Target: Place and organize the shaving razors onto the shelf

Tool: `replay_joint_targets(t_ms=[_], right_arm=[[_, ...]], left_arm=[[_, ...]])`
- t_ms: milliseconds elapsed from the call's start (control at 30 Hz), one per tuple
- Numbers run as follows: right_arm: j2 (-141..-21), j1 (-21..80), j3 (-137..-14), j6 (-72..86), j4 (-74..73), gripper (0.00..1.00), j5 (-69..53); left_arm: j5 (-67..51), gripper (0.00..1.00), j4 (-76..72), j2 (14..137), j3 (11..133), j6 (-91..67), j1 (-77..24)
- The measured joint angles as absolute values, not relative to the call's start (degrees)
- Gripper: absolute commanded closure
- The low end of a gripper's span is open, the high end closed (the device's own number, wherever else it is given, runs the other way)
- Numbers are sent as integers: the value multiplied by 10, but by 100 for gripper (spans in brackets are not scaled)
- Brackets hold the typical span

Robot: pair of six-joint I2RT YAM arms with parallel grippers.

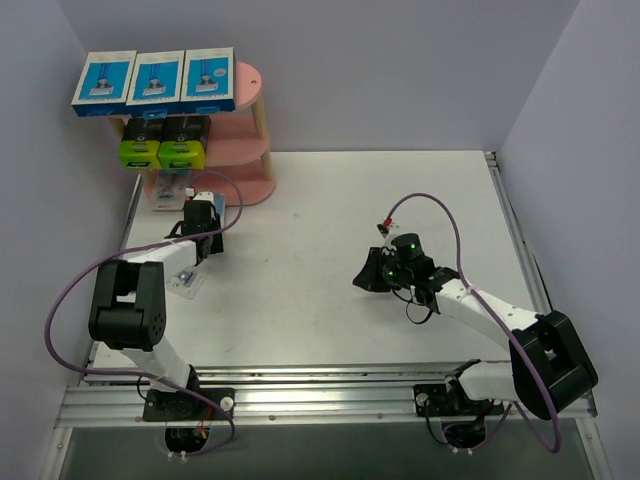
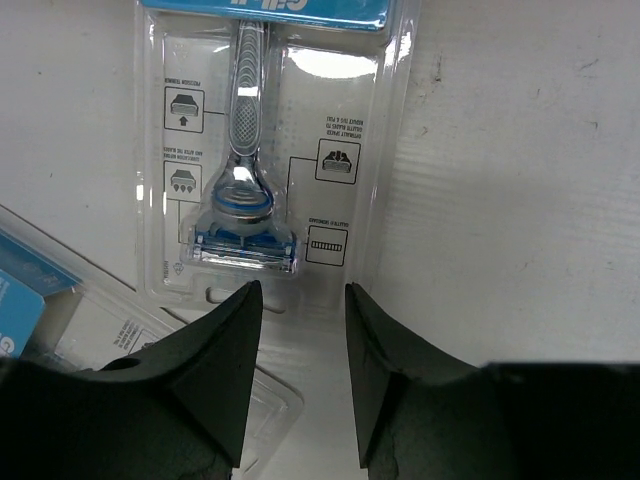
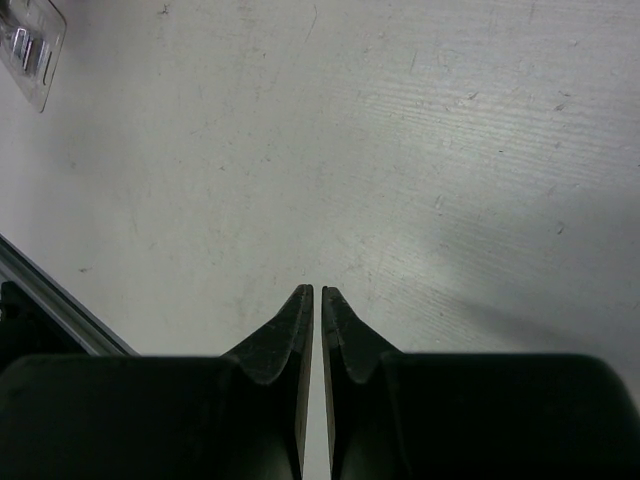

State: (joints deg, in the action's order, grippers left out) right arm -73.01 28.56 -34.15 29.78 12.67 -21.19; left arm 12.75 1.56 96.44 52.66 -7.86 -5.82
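Left wrist view: left gripper jaws spread, tips at the near edge of a clear blister pack lying flat on the table. Inside, the razor has its long axis running straight away, head nearest, handle far. On the other arm, right gripper fingers are pressed together above the table.

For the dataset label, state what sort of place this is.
Probably a lab robot test cell: plain walls box in a white table, and two arm bases sit on an aluminium rail.
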Motion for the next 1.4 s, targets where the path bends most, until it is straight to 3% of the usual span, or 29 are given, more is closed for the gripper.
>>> replay_joint_targets(t_ms=[1233, 1400], right_arm=[[-793, 281, -342, 284, 143, 96, -210], [-795, 281, -342, 285, 146, 96, -210]], left_arm=[[121, 57, -1, 1021, 604, -58, -32], [118, 51, -1, 1020, 602, -57, -30]])
